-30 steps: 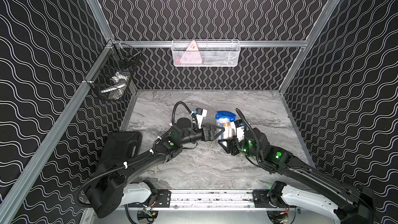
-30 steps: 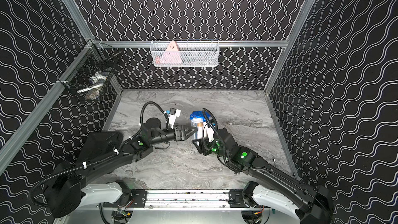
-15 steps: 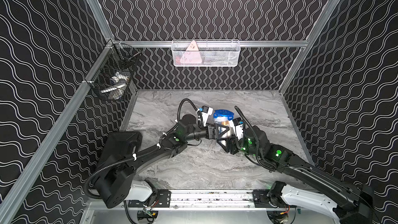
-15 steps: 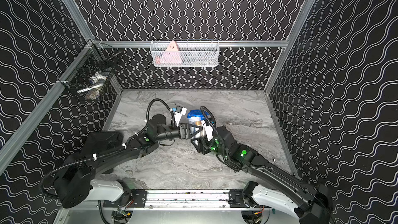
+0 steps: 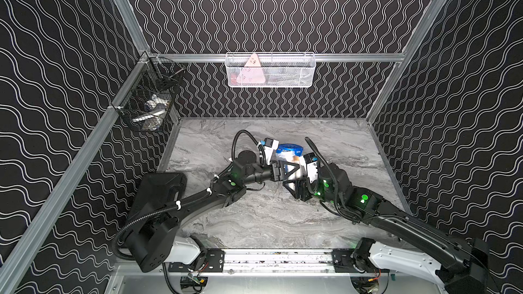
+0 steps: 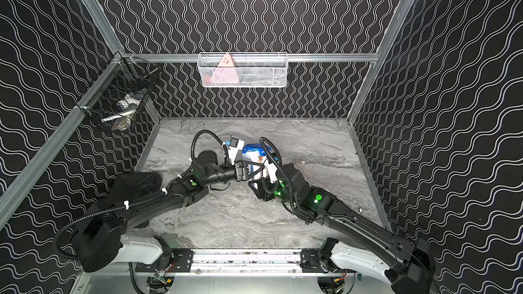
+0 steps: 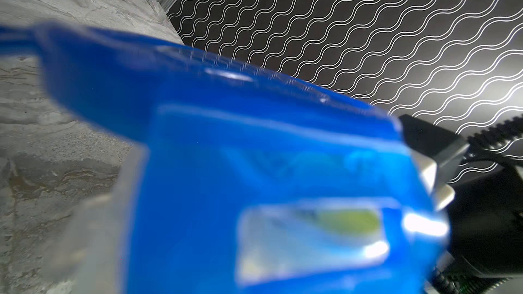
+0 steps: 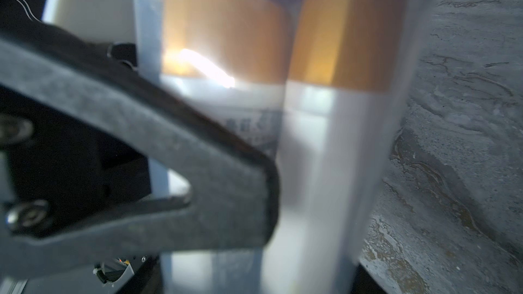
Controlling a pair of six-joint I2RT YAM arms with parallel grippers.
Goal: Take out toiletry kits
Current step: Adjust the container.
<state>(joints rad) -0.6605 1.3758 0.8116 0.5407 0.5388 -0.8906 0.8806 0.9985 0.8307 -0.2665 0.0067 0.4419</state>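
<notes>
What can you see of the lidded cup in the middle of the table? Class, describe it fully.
The cup is clear, tapered plastic, upright mid-table under a blue lid. Through its wall show two white bottles with gold caps, upright side by side. The left hand straddles its upper part, one finger against the wall. The right hand is closed round its lower part.

Both arms matte blk: left arm (image 5: 198,202) & right arm (image 5: 396,216), chunky rounded links, white base housings (image 5: 184,250), green status lights (image 5: 363,197) on joints. Ribbed blk cable conduit (image 5: 147,216) along each, white zip ties (image 5: 178,203). White wrist cam (image 5: 270,144) w/ blue connector. Left gripper (image 5: 295,169): blk triangular open-frame fingers; right gripper's close-up finger (image 8: 169,137) scuffed grey, silver screws (image 8: 28,217).
</notes>
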